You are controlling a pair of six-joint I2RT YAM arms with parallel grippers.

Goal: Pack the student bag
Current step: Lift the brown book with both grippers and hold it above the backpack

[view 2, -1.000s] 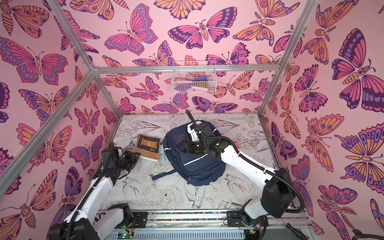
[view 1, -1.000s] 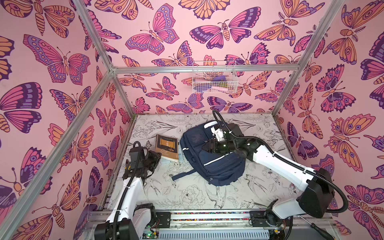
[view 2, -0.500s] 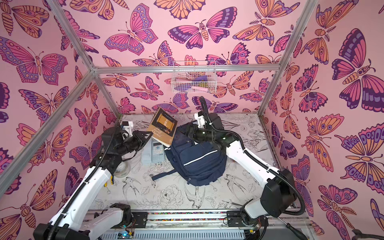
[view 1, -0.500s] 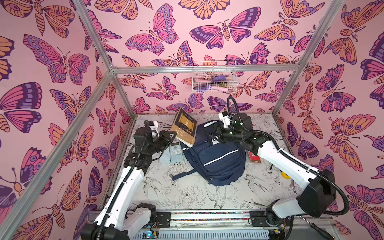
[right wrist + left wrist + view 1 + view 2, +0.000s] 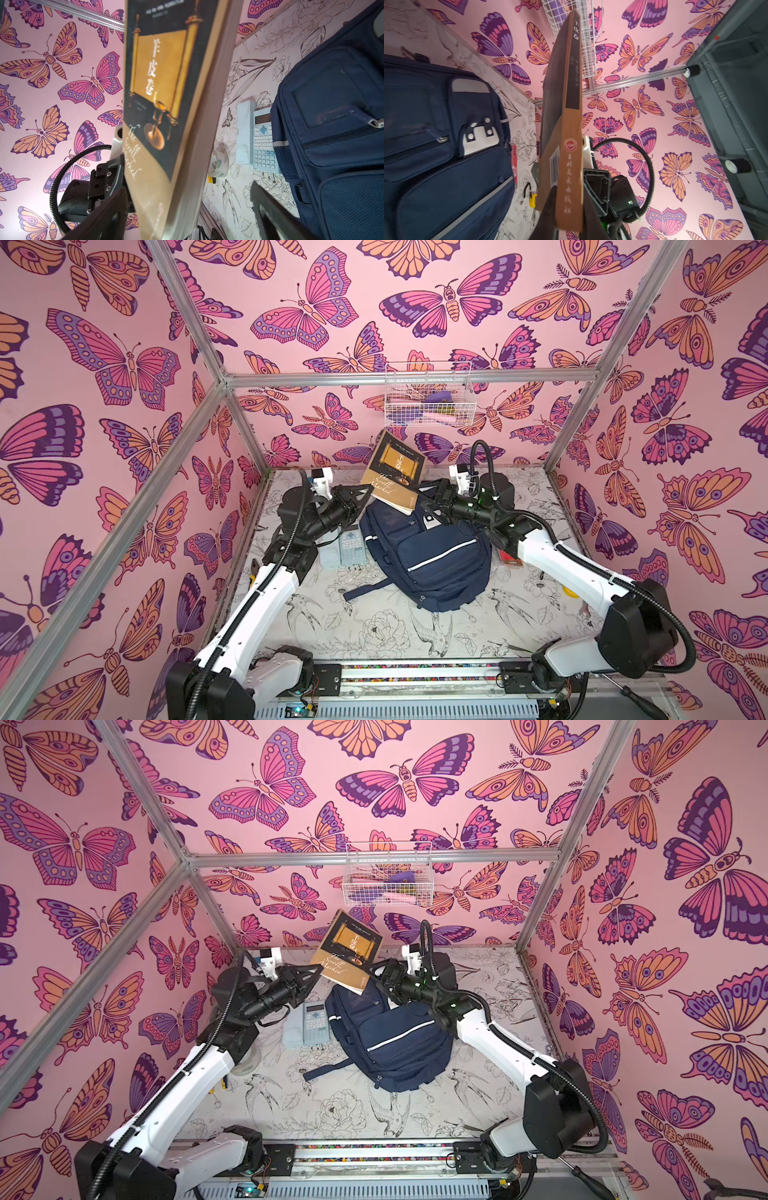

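Left gripper (image 5: 366,490) pinches the book (image 5: 392,470) by a corner, tilted over the top end of the bag (image 5: 432,560), which lies on the bench (image 5: 365,639). Right gripper (image 5: 426,491) is spread astride the opposite edge. Steady it there, then lower it edge-first into the opening, probably hidden beneath.

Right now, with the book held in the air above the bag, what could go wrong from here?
The left gripper pinches the book only near one lower corner, and it stands tilted: it may pivot or slip onto the calculator. The right gripper is open with a finger on each side of the book; closing badly could knock it loose. No wide opening shows in the student bag, so the book may catch on fabric.
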